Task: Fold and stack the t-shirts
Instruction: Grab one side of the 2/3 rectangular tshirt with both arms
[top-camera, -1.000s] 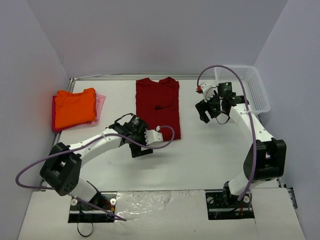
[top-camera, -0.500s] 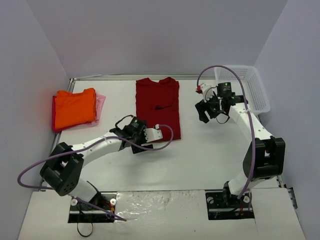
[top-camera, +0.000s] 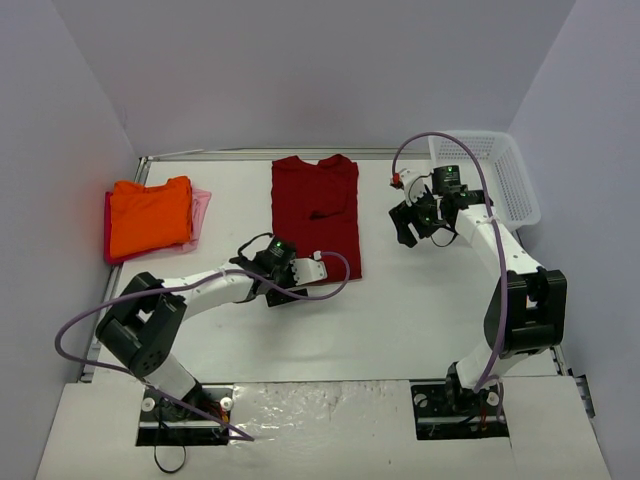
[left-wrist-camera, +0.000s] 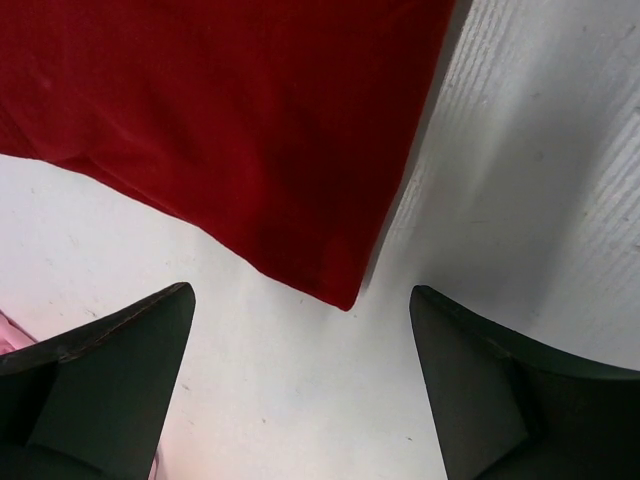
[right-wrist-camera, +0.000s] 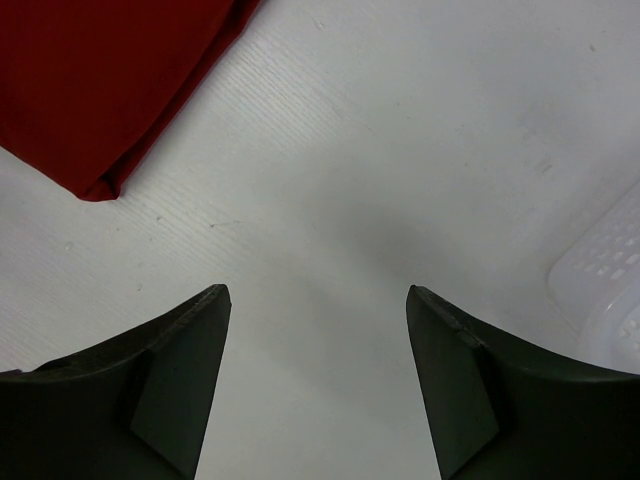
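The dark red t-shirt (top-camera: 315, 210) lies folded lengthwise in the middle of the table. My left gripper (top-camera: 283, 270) is open and empty at the shirt's near left corner; in the left wrist view that corner (left-wrist-camera: 345, 290) lies between the spread fingers. My right gripper (top-camera: 413, 222) is open and empty just right of the shirt; the right wrist view shows a shirt corner (right-wrist-camera: 100, 180) at upper left. The orange t-shirt (top-camera: 148, 214) lies folded on the pale pink one (top-camera: 201, 208) at the left.
A white mesh basket (top-camera: 488, 172) stands at the back right, its edge also in the right wrist view (right-wrist-camera: 605, 290). Grey walls close the table on three sides. Purple cables loop from both arms.
My left gripper has moved up toward the near left corner of the red shirt. My right gripper has barely moved.
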